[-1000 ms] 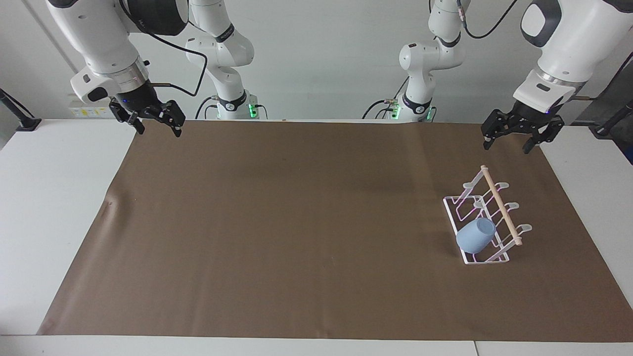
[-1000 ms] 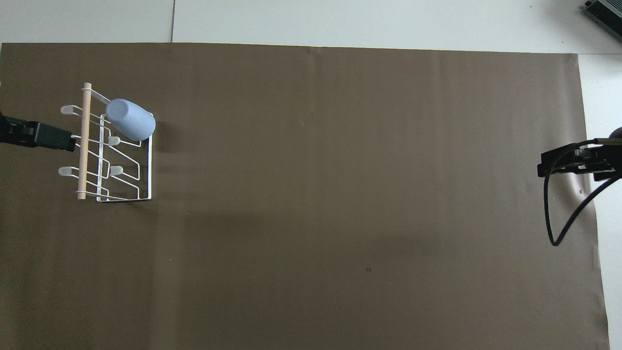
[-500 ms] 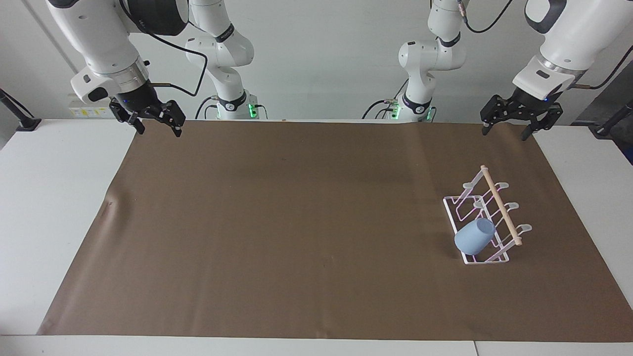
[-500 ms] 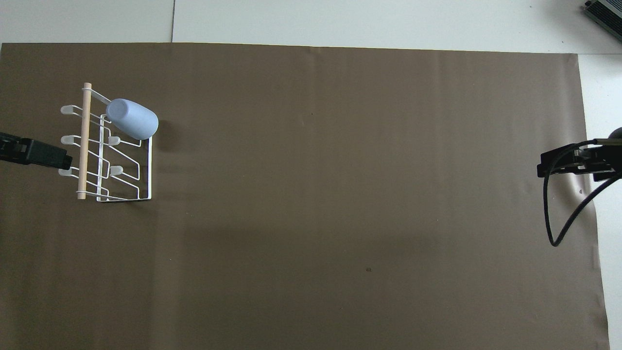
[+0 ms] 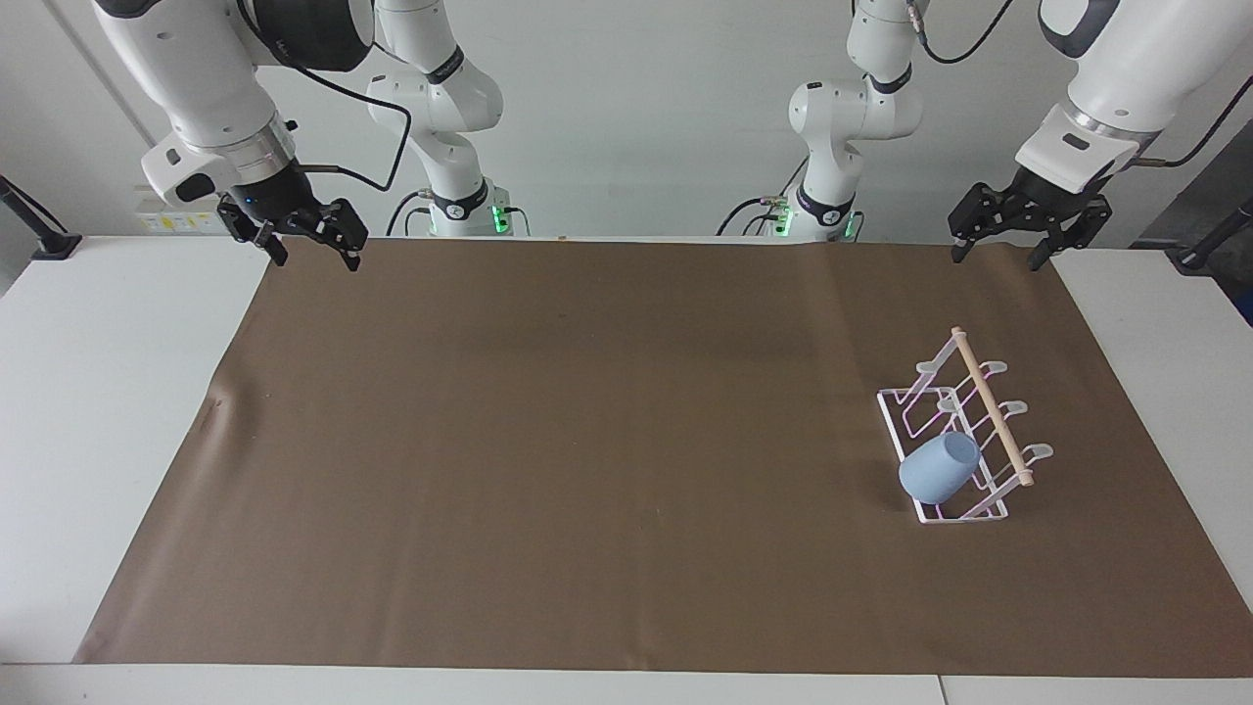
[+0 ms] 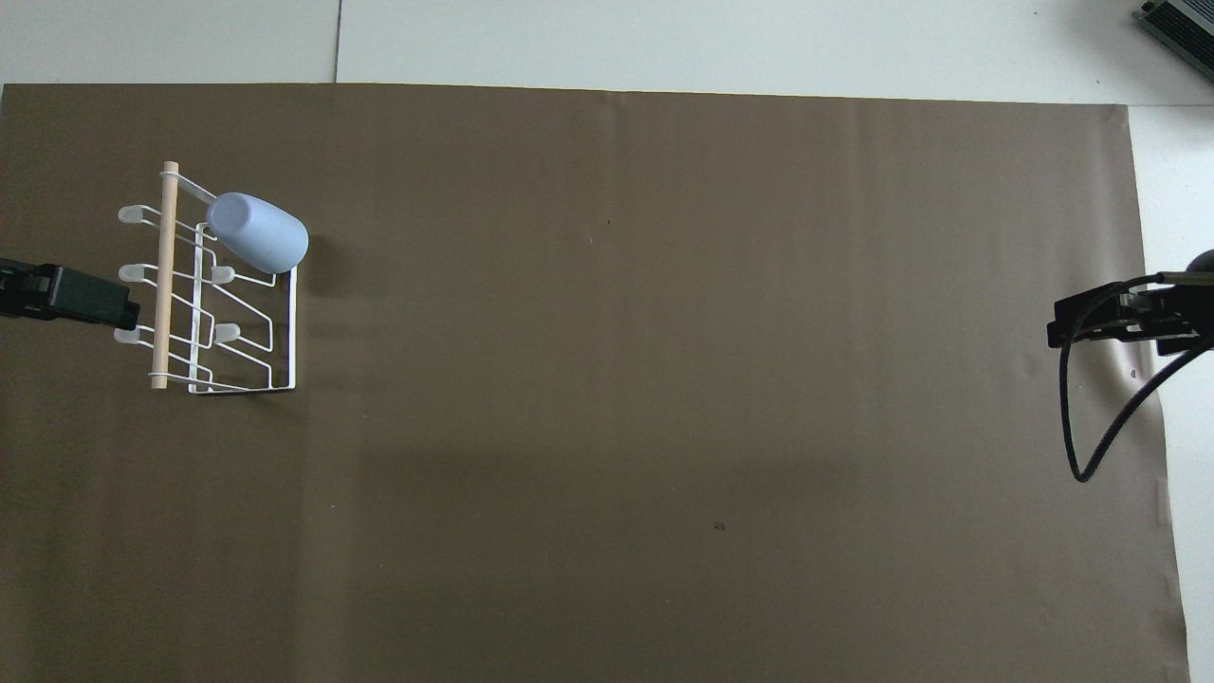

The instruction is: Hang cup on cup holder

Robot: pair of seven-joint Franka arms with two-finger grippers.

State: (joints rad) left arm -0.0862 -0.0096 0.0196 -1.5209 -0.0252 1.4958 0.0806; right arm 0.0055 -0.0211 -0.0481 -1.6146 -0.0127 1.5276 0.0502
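Cup [image 5: 938,470]: plain matte light blue, unmarked. Cup holder [image 5: 896,423]: white wire with a light wooden rod. Table covering [image 5: 587,441]: uniform brown; grippers black.

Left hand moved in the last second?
Yes. In the facing view the left hand has risen and drawn back from the cup holder toward the robots' edge of the brown mat, open and empty.

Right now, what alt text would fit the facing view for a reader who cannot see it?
A small light-blue tumbler hangs tilted on a prong of a white wire rack with a wooden rod, on brown paper toward the left arm's end. The left tool and right tool, both open, hang empty over the paper's robot-side corners.
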